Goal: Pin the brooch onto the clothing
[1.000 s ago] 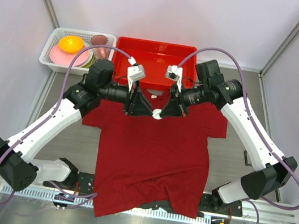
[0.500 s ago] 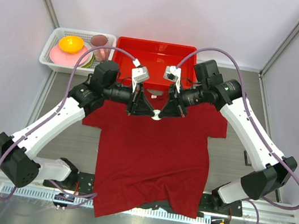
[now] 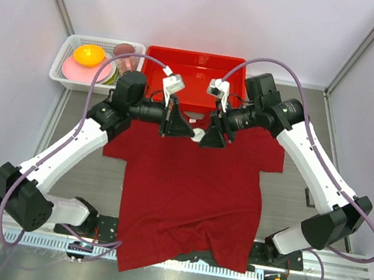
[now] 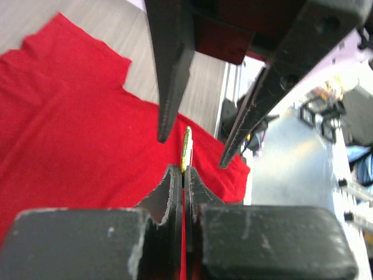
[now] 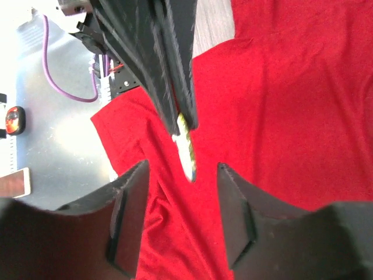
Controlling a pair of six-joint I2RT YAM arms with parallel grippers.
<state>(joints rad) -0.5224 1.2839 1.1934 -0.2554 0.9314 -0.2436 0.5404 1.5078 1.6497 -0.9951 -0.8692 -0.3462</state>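
Note:
The clothing, a dark red T-shirt [image 3: 193,191], lies flat on the table between both arms, collar toward the far side. Just above its chest the brooch [image 3: 198,137] is held flat as a small pale disc. My left gripper [image 3: 191,133] is shut on the brooch [image 4: 186,144], which sticks out past its tips [image 4: 183,172]. My right gripper [image 3: 207,140] faces it from the other side, open. In the right wrist view the brooch [image 5: 187,153] sits between and just beyond my open right gripper [image 5: 182,175], touching neither pad. Red shirt cloth [image 5: 291,116] fills the background.
A bright red plastic tray [image 3: 196,62] stands right behind the shirt's collar. A white basket [image 3: 64,70] of coloured dishes is at the back left. The shirt's hem hangs over the near rail by the arm bases.
My left gripper has closed on the brooch while my right gripper has opened and let it go. Both wrists have shifted slightly toward the tray.

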